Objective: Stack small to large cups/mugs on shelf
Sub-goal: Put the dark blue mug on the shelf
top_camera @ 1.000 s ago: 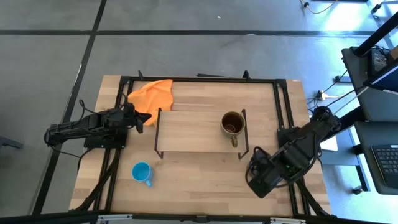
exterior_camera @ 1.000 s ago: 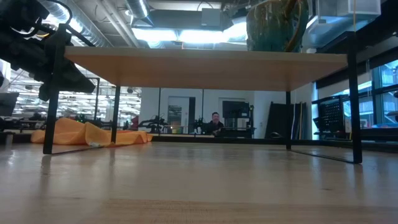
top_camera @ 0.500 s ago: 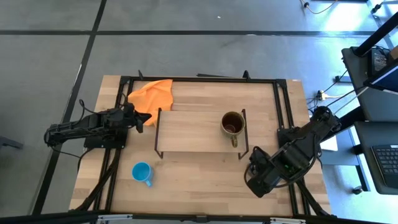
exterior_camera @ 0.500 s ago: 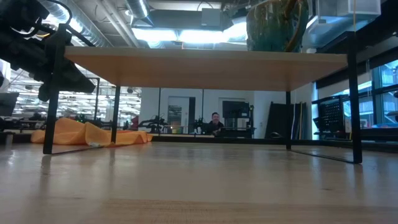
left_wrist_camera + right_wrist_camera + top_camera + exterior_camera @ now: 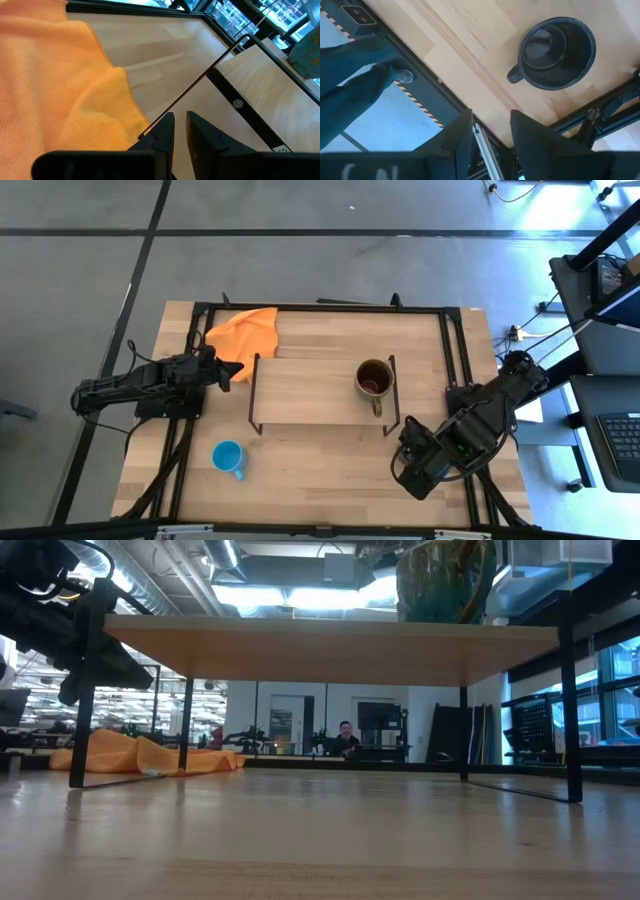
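Observation:
The olive-brown mug point(image 5: 374, 380) stands upright on the right end of the shelf point(image 5: 310, 392); it also shows in the low view point(image 5: 440, 580). The light-blue mug point(image 5: 228, 457) stands on the table near the shelf's near left leg. The black mug point(image 5: 557, 52) stands upright on the table in the right wrist view; in the high view my right arm hides it. My right gripper point(image 5: 490, 117) is open and empty above the table's near right part point(image 5: 408, 470), beside the black mug. My left gripper point(image 5: 181, 117) is shut and empty, low by the shelf's left end point(image 5: 228, 375).
An orange cloth point(image 5: 245, 330) lies at the table's far left, just beside my left gripper point(image 5: 50, 85). Black frame rails point(image 5: 455, 350) run along the table's sides. A person's legs point(image 5: 360, 65) show on the floor beyond the table edge.
My right gripper has crept a little toward the table's left edge, staying open. Nothing else has moved.

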`<state>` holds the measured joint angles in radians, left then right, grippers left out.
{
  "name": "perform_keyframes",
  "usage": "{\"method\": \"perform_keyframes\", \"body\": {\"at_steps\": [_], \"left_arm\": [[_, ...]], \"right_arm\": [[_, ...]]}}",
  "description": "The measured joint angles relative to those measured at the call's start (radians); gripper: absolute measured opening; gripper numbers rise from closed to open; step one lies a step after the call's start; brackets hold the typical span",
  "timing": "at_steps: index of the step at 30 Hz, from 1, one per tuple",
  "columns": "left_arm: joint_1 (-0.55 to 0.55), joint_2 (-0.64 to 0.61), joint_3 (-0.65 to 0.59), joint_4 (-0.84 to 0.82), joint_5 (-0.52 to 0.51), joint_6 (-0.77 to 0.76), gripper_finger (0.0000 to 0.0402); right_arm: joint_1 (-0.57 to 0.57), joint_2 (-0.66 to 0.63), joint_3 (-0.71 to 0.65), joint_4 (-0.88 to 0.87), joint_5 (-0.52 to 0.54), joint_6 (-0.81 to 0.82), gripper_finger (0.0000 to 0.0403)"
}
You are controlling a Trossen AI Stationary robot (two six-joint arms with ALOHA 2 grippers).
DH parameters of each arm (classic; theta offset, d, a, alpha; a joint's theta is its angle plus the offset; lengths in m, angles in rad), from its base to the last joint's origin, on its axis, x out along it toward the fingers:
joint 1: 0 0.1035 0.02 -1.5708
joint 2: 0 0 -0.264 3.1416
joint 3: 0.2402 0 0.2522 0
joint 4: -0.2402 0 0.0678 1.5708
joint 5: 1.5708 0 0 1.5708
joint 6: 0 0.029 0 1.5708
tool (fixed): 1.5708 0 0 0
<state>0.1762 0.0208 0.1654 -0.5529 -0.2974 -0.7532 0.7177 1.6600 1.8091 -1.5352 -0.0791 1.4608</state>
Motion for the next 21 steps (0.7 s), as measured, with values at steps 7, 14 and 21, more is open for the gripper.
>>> {"method": "perform_keyframes", "body": {"at_steps": [7, 14, 21], "left_arm": [[0.0, 0.0, 0.0, 0.0, 0.002, -0.003, 0.0042], [0.0, 0.0, 0.0, 0.0, 0.003, 0.0, 0.0042], [0.0, 0.0, 0.0, 0.0, 0.003, 0.002, 0.0042]], "right_arm": [[0.004, 0.0, 0.0, -0.001, -0.032, 0.104, 0.0135], [0.032, 0.0, 0.0, -0.003, -0.014, 0.272, 0.0136], [0.143, 0.003, 0.001, -0.001, 0.096, 0.554, 0.0136]]}}
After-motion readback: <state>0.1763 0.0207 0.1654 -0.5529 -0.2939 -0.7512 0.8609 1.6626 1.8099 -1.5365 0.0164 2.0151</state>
